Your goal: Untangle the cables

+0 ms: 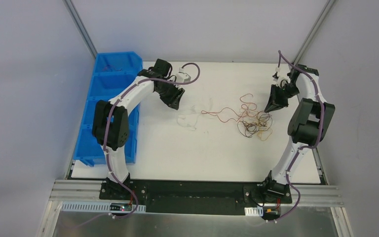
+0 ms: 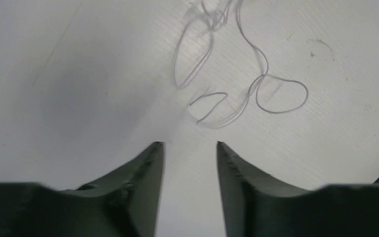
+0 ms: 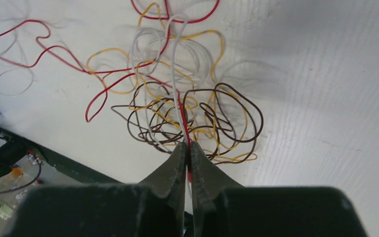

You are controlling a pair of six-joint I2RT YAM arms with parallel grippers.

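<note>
White bench (image 1: 202, 153), tangled cables (image 1: 251, 123): right jaws pinch a red strand (image 3: 183, 123), left jaws spread; next probably the right jaws open and let go

Your left gripper (image 2: 190, 145) sits at 6 o'clock with its two dark fingers (image 2: 143, 173) spread apart, nothing between them, bare white table (image 2: 79, 74) showing through the gap. Just past the tips, toward 12 and 1 o'clock, you see the cables (image 2: 225, 94): pale, hair-thin strands lying in loose loops, one long oval at 12, a rounder loop at 2. They look white or light grey; the colour is hard to judge here. A faint scuff (image 2: 322, 45) marks the table at 2 o'clock.
</note>
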